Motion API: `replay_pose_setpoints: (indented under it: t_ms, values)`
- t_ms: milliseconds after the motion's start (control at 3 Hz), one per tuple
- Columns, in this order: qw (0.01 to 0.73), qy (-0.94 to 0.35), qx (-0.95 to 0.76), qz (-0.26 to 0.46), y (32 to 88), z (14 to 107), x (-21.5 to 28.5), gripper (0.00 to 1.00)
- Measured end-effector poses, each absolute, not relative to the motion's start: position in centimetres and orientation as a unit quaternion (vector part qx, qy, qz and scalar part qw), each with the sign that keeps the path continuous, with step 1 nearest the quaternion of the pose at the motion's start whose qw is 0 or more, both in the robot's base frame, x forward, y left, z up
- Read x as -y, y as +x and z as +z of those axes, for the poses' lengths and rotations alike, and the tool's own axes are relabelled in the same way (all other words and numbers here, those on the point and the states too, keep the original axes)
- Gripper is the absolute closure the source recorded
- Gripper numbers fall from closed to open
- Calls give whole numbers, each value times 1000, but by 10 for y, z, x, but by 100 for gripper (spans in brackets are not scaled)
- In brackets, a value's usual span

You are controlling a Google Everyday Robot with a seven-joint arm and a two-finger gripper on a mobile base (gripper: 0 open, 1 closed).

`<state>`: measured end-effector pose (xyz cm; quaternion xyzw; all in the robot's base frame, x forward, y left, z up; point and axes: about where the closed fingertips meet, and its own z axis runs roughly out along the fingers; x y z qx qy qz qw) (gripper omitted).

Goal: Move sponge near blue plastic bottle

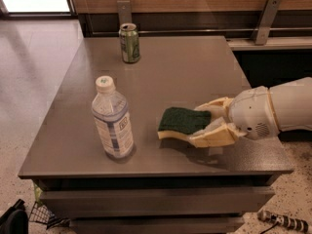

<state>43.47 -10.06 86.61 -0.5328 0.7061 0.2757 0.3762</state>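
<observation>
The sponge (183, 122), yellow foam with a dark green top, is low over the grey table (185, 67) toward its front right. My gripper (210, 122) reaches in from the right and is opening around the sponge's right end, one cream finger behind it and one in front. The blue plastic bottle (112, 120), clear with a white cap and a blue-and-white label, stands upright at the front left, roughly a hand's width left of the sponge.
A green drink can (129, 43) stands at the table's back, left of centre. A wall rail with metal brackets (265, 21) runs behind the table. The table's front edge is just below the sponge and bottle. Dark items lie on the floor.
</observation>
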Motion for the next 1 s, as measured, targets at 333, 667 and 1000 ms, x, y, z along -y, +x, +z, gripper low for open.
replay_pose_setpoints:
  t_ms: [333, 667, 1000]
  values:
    - [376, -535, -705, 275, 434, 867, 99, 8]
    - [376, -536, -704, 274, 433, 868, 97, 0]
    - [376, -536, -704, 274, 433, 868, 97, 0]
